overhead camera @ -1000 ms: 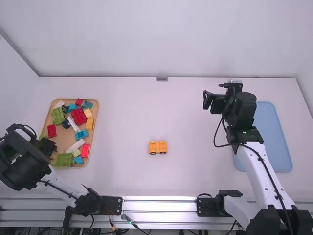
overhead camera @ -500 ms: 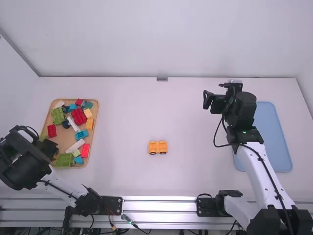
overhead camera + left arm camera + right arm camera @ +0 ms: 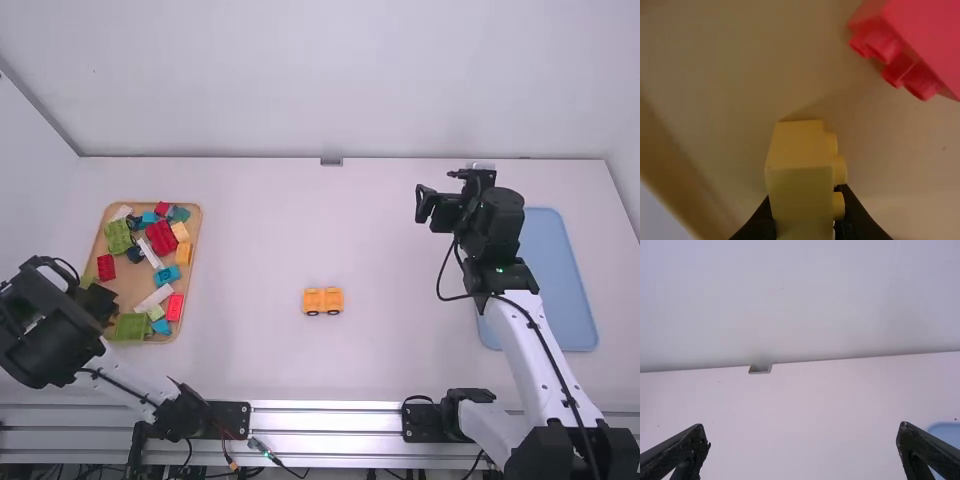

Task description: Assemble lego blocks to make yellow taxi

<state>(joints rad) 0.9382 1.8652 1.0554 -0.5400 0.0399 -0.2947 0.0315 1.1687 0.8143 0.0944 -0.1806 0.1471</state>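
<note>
My left gripper (image 3: 98, 303) is low over the left edge of the wooden tray (image 3: 189, 305). In the left wrist view that gripper (image 3: 807, 220) is shut on a yellow block (image 3: 802, 170), whose studs face sideways. A small orange-yellow assembly (image 3: 323, 299) with dark wheels stands mid-table. My right gripper (image 3: 424, 205) is raised at the right, far from the assembly, and in the right wrist view the same gripper (image 3: 802, 442) is open with nothing between its fingers.
Loose red (image 3: 161, 237), green (image 3: 118, 236), blue (image 3: 167, 275), white and orange (image 3: 184, 253) blocks lie in the tray. A red block (image 3: 922, 42) lies near the held one. A blue tray (image 3: 560, 285) is at the right, partly behind the right arm.
My left gripper has shifted and tilted slightly at the tray's left edge. The right arm and the wheeled assembly have kept still.
</note>
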